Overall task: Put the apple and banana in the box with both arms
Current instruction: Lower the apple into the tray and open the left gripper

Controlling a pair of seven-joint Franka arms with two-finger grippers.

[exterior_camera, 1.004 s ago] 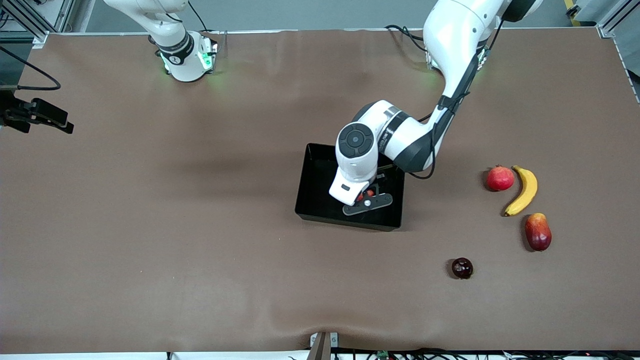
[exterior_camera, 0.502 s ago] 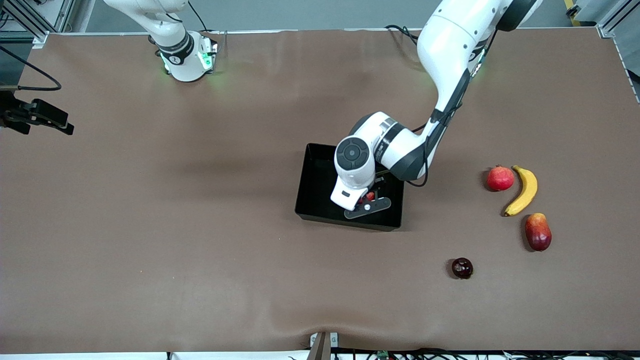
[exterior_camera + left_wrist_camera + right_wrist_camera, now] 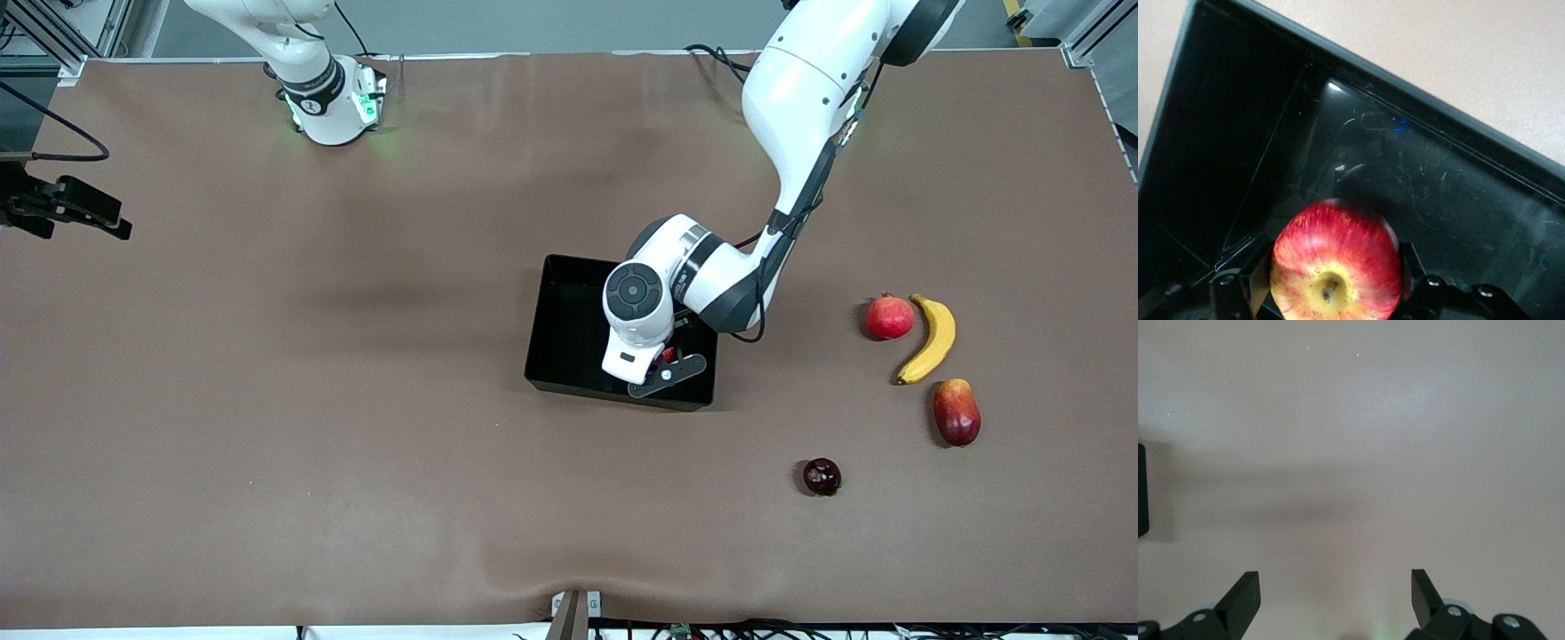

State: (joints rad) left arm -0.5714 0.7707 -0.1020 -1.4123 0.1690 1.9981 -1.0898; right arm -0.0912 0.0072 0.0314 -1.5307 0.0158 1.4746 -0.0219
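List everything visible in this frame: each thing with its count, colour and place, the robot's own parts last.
box: one, glossy black, mid-table.
apple: one, red and yellow, held over the box floor.
banana: one, yellow, on the table toward the left arm's end.
pomegranate: one, pinkish red, beside the banana.
mango: one, red and orange, nearer the front camera than the banana.
dark fruit: one, maroon, nearest the front camera.
table: one, brown.
left pincer: one, black, shut on the apple inside the box.
right pincer: one, black, open over bare table, waiting.
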